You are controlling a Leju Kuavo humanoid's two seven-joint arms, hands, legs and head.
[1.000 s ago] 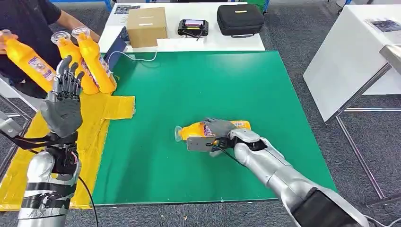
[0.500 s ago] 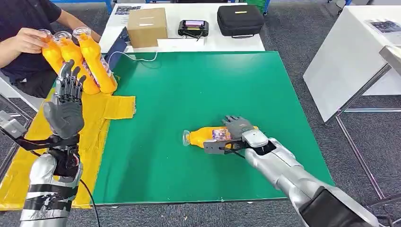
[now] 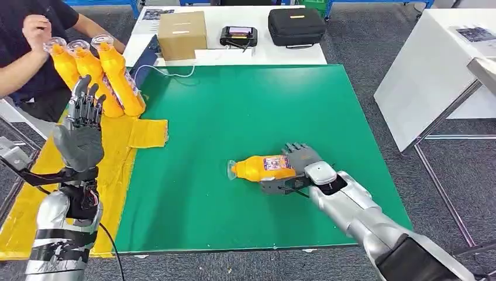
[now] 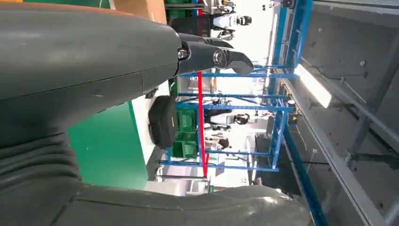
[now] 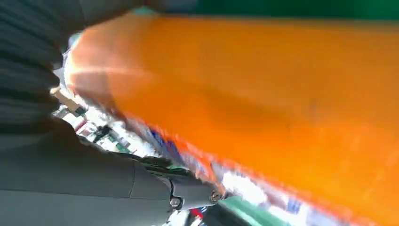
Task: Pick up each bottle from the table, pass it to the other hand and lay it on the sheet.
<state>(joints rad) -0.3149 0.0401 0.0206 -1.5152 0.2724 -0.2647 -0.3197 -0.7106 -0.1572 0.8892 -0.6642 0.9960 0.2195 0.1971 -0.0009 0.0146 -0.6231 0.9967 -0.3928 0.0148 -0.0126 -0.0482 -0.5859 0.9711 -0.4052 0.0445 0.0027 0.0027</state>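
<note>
An orange bottle with a clear cap lies on its side over the green mat, cap toward the yellow sheet. My right hand grips its base end. In the right wrist view the bottle lies against my right hand, whose fingers curl around it. My left hand is raised over the sheet, fingers straight up and apart, holding nothing; the left wrist view shows the same hand open and pointing up. Three more orange bottles stand side by side at the sheet's far end.
A person sits at the far left, one hand just above the bottle caps. Beyond the mat, a white table carries a cardboard box, a small device and a black case. Another white table stands to the right.
My right hand has closed around the bottle and carried it a little to the right. The person stood a third bottle beside the other two and drew the hand back. My left hand barely moved.
</note>
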